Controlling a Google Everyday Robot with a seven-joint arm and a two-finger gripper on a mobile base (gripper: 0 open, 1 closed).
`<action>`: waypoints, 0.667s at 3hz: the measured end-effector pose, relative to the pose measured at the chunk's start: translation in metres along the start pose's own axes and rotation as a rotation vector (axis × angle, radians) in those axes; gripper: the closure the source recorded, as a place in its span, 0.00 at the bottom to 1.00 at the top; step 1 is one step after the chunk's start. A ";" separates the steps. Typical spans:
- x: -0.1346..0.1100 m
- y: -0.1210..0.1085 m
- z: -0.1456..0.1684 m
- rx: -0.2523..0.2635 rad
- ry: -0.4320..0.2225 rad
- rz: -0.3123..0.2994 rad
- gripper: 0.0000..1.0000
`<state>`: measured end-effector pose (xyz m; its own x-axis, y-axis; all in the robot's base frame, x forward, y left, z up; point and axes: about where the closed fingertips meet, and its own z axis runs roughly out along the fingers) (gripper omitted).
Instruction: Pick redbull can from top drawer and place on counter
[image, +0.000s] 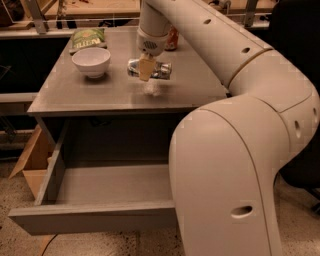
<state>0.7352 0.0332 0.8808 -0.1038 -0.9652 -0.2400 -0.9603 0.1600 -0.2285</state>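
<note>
The redbull can, silver with dark blue patches, lies crosswise at my gripper, just above the middle of the grey counter. The gripper hangs down from my white arm and is opening at the can. A pale reflection shows on the counter right under it. The top drawer is pulled out wide below the counter, and the part of its inside that I can see holds nothing. My arm's large white body hides the drawer's right part.
A white bowl stands on the counter to the left of the can. A green snack bag lies behind it. An orange-red soda can stands at the back, partly behind my arm. A cardboard box sits on the floor at left.
</note>
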 end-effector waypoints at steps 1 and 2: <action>-0.001 0.000 0.003 -0.001 0.000 -0.001 0.08; -0.002 -0.001 -0.002 0.000 -0.007 -0.016 0.00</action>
<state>0.7355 0.0342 0.8829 -0.0868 -0.9662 -0.2428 -0.9617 0.1448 -0.2325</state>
